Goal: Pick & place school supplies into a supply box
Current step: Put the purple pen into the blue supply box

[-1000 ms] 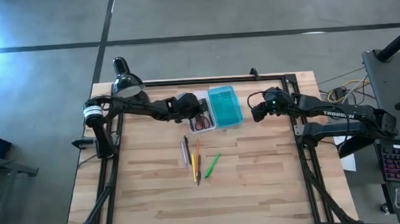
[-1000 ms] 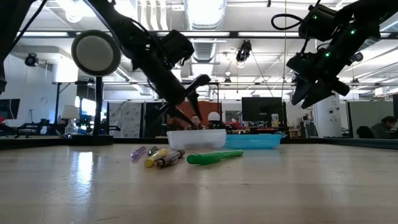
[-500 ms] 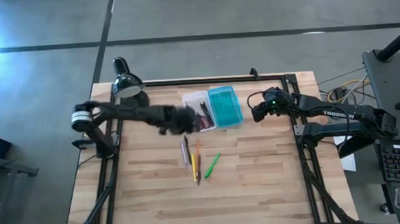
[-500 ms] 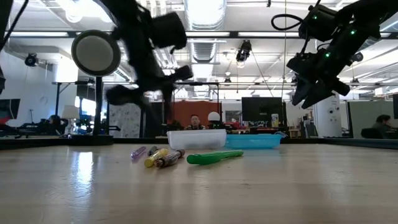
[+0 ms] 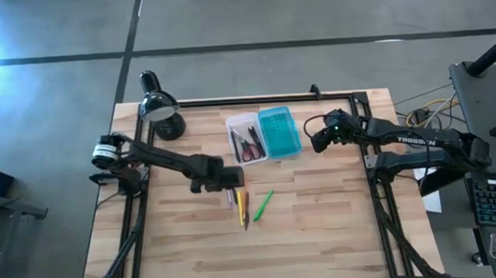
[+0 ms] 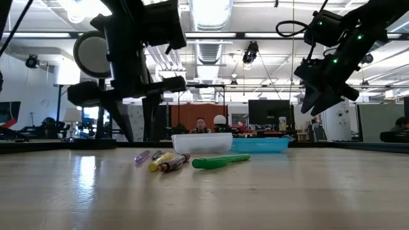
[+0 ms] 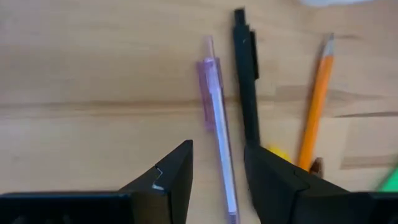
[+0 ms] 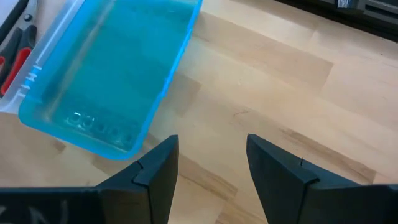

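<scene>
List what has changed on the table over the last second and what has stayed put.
The left gripper left the clear box, where the red-handled scissors lie, and swung to the loose pens; its open fingers now straddle the pink pen. Nothing was picked up. The pens, the teal lid and the right gripper beside it stayed put.

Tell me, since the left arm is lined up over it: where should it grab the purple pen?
Probably mid-barrel, coming straight down from above. The purple pen lies flat on the table, its length running between the open jaws of the left gripper, so they would close across its thin width. The black pen lies close beside it, so the jaw on that side has little room.
</scene>
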Controlling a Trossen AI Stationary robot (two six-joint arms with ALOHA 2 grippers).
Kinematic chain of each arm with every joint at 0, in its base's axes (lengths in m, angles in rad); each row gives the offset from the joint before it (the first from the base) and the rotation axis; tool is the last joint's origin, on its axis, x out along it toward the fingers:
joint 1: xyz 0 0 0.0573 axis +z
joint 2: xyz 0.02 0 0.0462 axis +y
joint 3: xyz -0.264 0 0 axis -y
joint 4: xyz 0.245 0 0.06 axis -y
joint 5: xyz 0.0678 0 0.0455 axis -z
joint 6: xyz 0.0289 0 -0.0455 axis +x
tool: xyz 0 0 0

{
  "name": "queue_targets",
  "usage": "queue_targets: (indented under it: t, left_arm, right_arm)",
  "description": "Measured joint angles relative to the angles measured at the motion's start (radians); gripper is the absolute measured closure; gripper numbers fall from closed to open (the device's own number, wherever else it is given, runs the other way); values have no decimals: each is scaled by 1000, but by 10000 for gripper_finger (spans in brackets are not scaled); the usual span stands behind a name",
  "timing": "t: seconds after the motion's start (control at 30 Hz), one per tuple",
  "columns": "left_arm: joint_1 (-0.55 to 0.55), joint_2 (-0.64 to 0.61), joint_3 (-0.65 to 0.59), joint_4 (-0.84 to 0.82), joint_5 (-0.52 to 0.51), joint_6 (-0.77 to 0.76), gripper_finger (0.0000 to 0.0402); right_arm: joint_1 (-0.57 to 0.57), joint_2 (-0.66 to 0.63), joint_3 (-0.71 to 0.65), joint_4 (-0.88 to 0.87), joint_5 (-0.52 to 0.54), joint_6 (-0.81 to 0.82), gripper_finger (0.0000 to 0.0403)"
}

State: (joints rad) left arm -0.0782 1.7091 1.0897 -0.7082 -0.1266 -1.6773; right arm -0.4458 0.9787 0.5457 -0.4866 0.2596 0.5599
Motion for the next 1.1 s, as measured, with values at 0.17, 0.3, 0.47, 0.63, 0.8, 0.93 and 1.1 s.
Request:
queue_targets:
  t: [0.17, 0.3, 0.47, 0.63, 0.8, 0.93, 1.1]
  left_arm:
    - [-1, 29, 0, 17, 3, 0, 275]
    - [-1, 46, 0, 51, 3, 0, 275]
    - [-1, 86, 2, 51, 2, -4, 275]
    - [0, 97, 4, 45, 2, -3, 280]
    - [2, 99, 4, 4, -4, 25, 322]
    - [13, 99, 1, -18, -12, 56, 379]
    - [29, 87, -3, 4, -14, 57, 389]
  right_arm:
    - [0, 5, 0, -2, -3, -22, 225]
    - [0, 5, 0, -2, -3, -23, 225]
    - [0, 5, 0, -3, -5, -32, 225]
    - [0, 5, 0, -4, -5, -36, 225]
    - [0, 5, 0, -5, -5, -36, 225]
    - [0, 5, 0, -4, 3, -37, 225]
    - [0, 5, 0, -3, 5, -40, 225]
